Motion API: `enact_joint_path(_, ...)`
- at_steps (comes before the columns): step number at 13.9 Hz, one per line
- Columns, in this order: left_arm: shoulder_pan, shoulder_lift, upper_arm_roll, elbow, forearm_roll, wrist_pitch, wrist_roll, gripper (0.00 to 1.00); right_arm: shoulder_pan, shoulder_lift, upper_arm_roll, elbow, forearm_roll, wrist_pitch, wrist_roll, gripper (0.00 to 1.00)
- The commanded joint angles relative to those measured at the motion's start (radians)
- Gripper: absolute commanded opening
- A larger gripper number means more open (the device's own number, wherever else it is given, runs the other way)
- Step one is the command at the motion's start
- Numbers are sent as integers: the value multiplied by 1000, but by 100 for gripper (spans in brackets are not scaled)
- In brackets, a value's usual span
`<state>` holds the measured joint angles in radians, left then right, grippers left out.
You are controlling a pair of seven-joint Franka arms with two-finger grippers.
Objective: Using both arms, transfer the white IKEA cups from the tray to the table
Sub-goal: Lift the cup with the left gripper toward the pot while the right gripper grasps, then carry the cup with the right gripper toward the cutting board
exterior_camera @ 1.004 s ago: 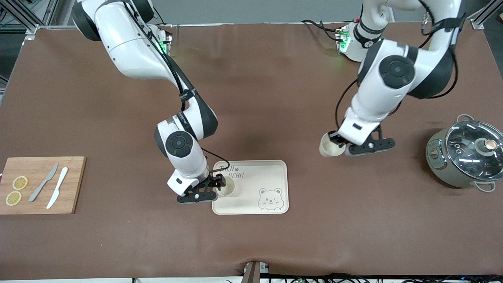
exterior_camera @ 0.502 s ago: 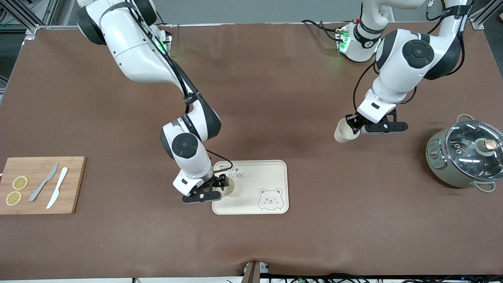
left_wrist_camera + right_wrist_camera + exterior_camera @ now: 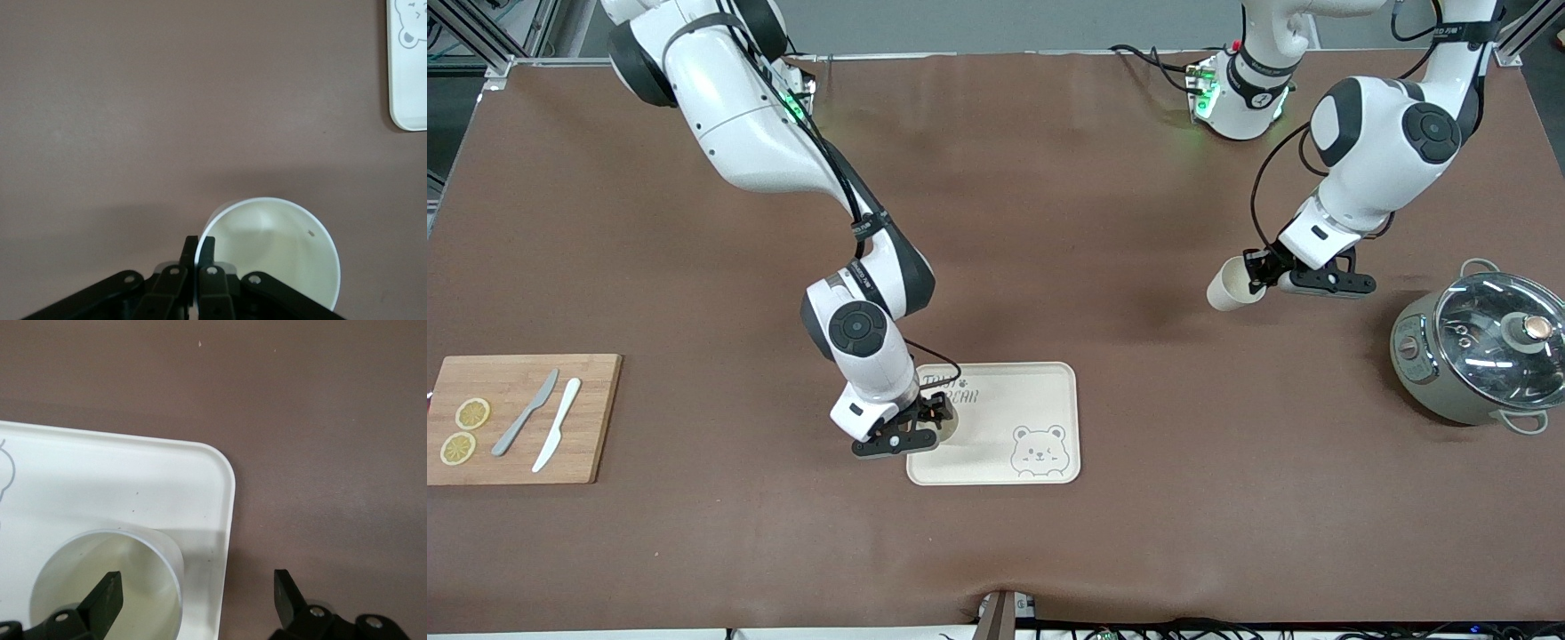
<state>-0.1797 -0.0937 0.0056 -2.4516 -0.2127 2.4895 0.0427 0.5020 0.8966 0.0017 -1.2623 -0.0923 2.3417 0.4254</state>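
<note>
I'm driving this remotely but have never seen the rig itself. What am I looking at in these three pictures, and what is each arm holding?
Two white robot arms work at a brown table. The big picture looks down from across the table; the other two come from cameras on each wrist. The left gripper, jaws shut, carries one white cup by its rim above bare table. The right gripper, jaws open, straddles the wall of the second cup, which stands on the bear-printed tray. A lidded pot sits at the left arm's end, a cutting board with knives at the right arm's.
</note>
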Motion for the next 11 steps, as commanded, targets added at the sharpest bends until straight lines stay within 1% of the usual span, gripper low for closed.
enact_joint_path(1, 6, 14, -7, -36, -22, 86, 43, 0, 10, 16, -8, 29, -21, -1, 18, 100)
enact_joint_path(5, 6, 72, -7, -104, -22, 261, 72, 0, 9, 16, -6, 29, -20, -1, 16, 100)
enact_joint_path(6, 5, 92, -7, -106, -22, 282, 72, 0, 10, 16, -6, 29, -20, -1, 16, 100)
enact_joint_path(7, 5, 103, -7, -106, -22, 296, 72, 0, 16, 16, -6, 31, -20, -1, 16, 98)
enact_joint_path(8, 5, 104, -7, -115, -22, 298, 72, 0, 18, 15, -6, 32, -20, -1, 18, 85)
enact_joint_path(11, 5, 107, -7, -130, -22, 309, 80, 0, 26, 15, -3, 37, -17, -1, 22, 64)
